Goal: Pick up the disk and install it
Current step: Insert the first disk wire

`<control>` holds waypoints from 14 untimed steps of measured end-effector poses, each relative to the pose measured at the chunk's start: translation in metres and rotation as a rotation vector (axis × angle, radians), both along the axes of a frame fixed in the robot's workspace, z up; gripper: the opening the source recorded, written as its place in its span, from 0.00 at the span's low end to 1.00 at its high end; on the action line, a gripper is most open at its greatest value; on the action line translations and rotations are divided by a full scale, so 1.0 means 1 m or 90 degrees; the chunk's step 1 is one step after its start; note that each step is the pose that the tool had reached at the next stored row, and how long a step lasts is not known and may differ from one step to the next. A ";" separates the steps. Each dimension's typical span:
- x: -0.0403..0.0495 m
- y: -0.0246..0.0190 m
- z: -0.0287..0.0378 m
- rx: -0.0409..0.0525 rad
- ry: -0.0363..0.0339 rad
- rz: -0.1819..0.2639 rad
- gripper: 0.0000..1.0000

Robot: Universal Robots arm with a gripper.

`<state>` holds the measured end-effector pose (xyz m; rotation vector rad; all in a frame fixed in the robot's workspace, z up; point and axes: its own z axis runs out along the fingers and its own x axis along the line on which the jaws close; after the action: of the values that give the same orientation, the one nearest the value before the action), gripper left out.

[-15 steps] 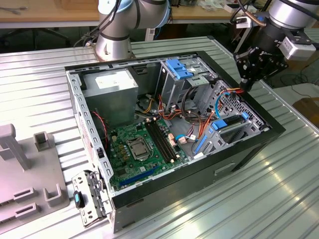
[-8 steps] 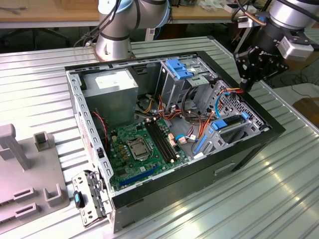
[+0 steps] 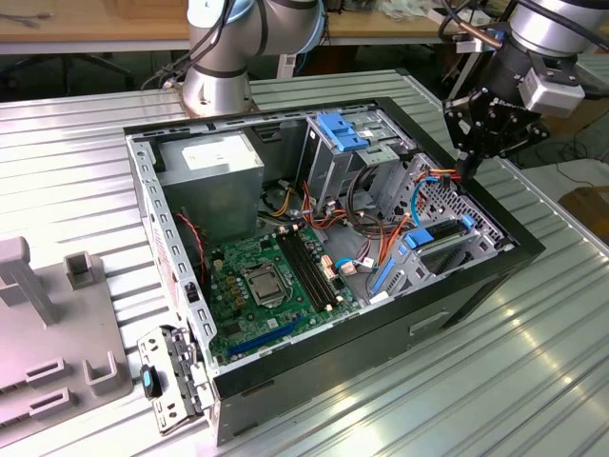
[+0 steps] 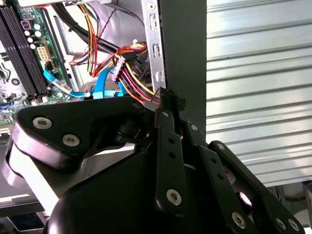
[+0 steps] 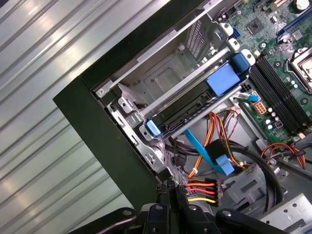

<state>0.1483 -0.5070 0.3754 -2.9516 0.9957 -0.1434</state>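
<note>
First wrist view | disk (image 5: 222, 80) in bay (image 5: 165, 78); long axis along case wall (image 5: 131, 58) (tabs endwise) | tool (image 5: 170, 189) closed on wire bundle

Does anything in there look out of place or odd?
One thing: a red, yellow and black wire bundle is pinched at the case edge, between the end effector's fingers. The disk lies in its bay.

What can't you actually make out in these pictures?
1. The disk: in the first wrist view, the metal rails of the drive bay hide most of it.
2. The motherboard: in the second wrist view, the gripper covers much of it.
3. The arm: cut off by the exterior view's top edge.
</note>
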 end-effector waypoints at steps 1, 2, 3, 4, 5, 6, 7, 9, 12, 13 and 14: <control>-0.0011 0.0000 -0.0003 0.0001 0.0000 -0.001 0.16; -0.0023 -0.0001 -0.0009 0.0002 0.0000 -0.002 0.16; -0.0028 -0.0008 -0.0014 -0.0001 0.0000 -0.002 0.16; -0.0031 -0.0012 -0.0018 -0.0001 0.0000 -0.002 0.16; -0.0033 -0.0012 -0.0022 -0.0001 -0.0005 -0.002 0.16; -0.0033 -0.0012 -0.0025 -0.0002 -0.0005 -0.002 0.16; -0.0033 -0.0012 -0.0026 -0.0003 -0.0005 -0.003 0.16; -0.0035 -0.0013 -0.0029 -0.0002 -0.0005 -0.009 0.16; -0.0043 -0.0013 -0.0031 0.0000 -0.0005 -0.019 0.16; -0.0046 -0.0013 -0.0031 -0.0001 -0.0005 -0.022 0.16; -0.0049 -0.0013 -0.0032 -0.0001 -0.0005 -0.026 0.16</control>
<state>0.1434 -0.5083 0.3722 -2.9323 1.0561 -0.1454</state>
